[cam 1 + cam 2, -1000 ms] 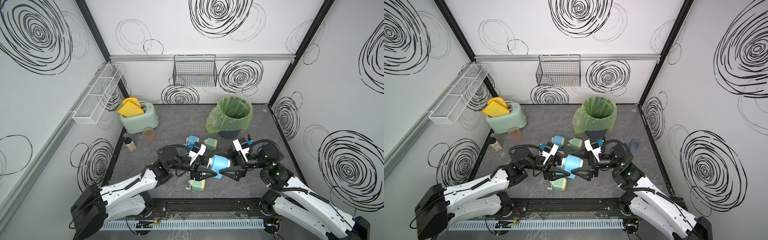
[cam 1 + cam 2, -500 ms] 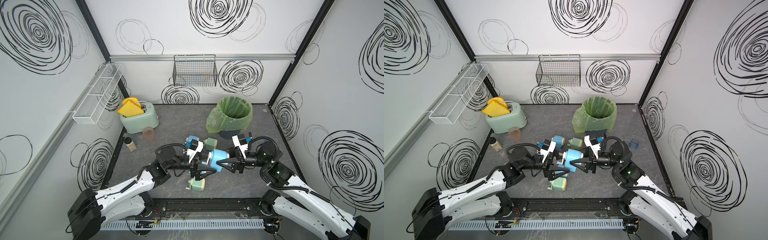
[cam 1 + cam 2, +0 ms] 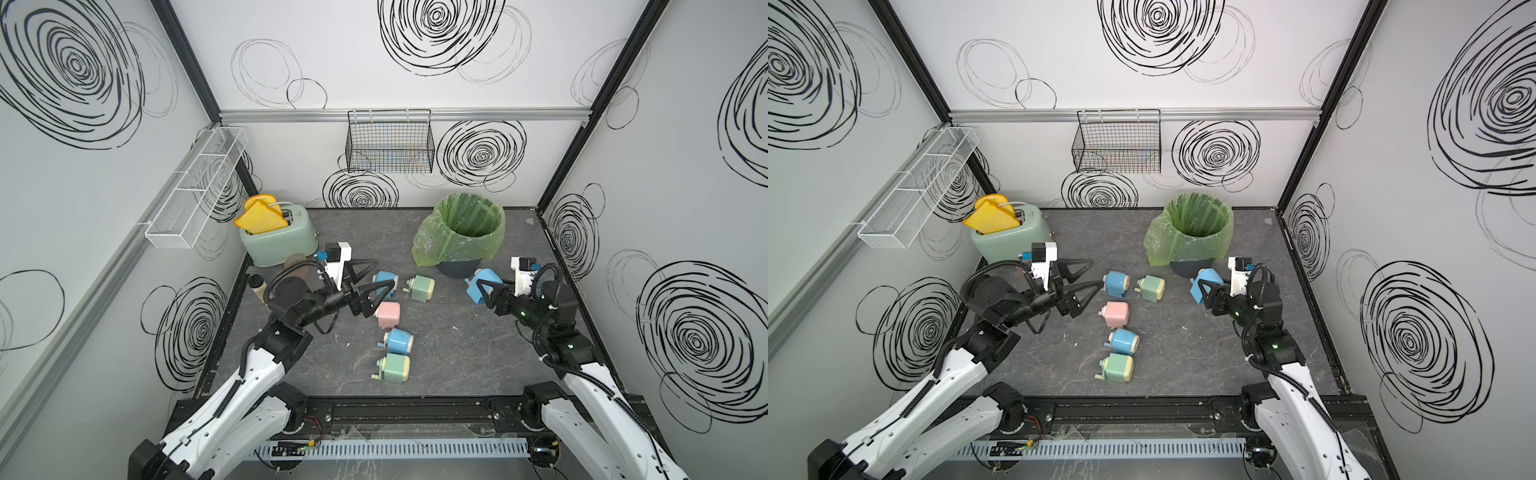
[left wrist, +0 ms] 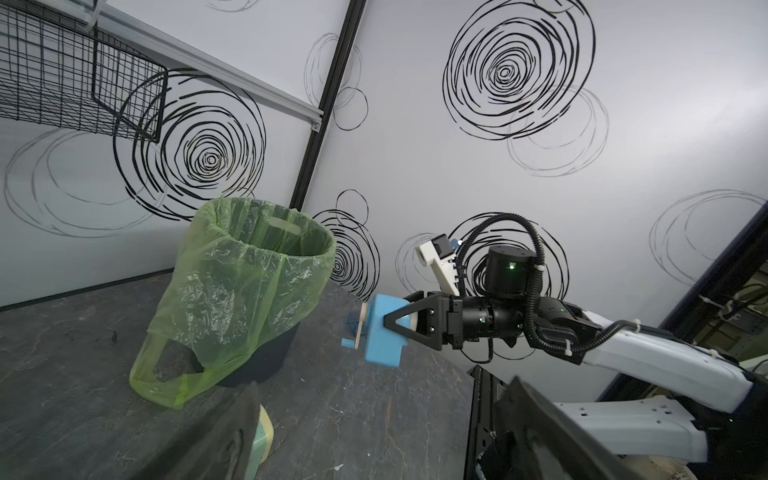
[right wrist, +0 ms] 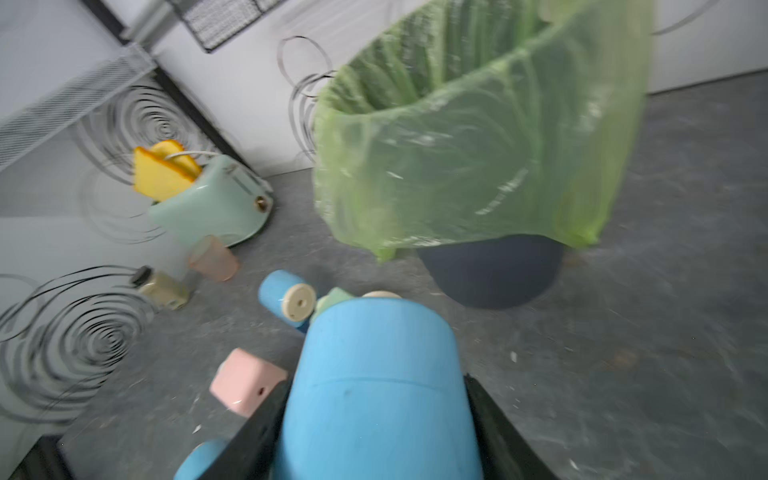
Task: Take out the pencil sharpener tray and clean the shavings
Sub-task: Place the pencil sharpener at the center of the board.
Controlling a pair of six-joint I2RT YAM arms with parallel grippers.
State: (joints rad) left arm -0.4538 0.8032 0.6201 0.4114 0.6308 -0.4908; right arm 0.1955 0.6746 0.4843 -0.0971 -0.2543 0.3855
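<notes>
R arm: your right gripper (image 3: 485, 291) is pinching the blue sharpener (image 3: 478, 286) across its body. It is held off the table (image 3: 457, 357), just beside the bin (image 3: 432, 245) and lower than the rim.
L arm: your left gripper (image 3: 385, 271) is spread wide and empty, tips over the nearest of the loose sharpeners (image 3: 388, 314).

Step, my read: carry past the bin to the right is still under way, pull-out not yet started. Can't tell the tray from the body in any view. The wrist cam shows a faint seam across the blue shell, no more. No heap of shavings seen, only pale flecks (image 5: 513, 356) on the table.

Next, prob.: carry the sharpener on past the bin to the far right and open the R gripper there, while the L arm stays put.

Around: five loose sharpeners mid-table, between the two arms. Toaster (image 3: 276, 243), cup (image 5: 214, 257) and bottle (image 5: 162, 289) sit far L, out of it.

Watch: the bag hangs slack over the bin wall and could snag a finger.
</notes>
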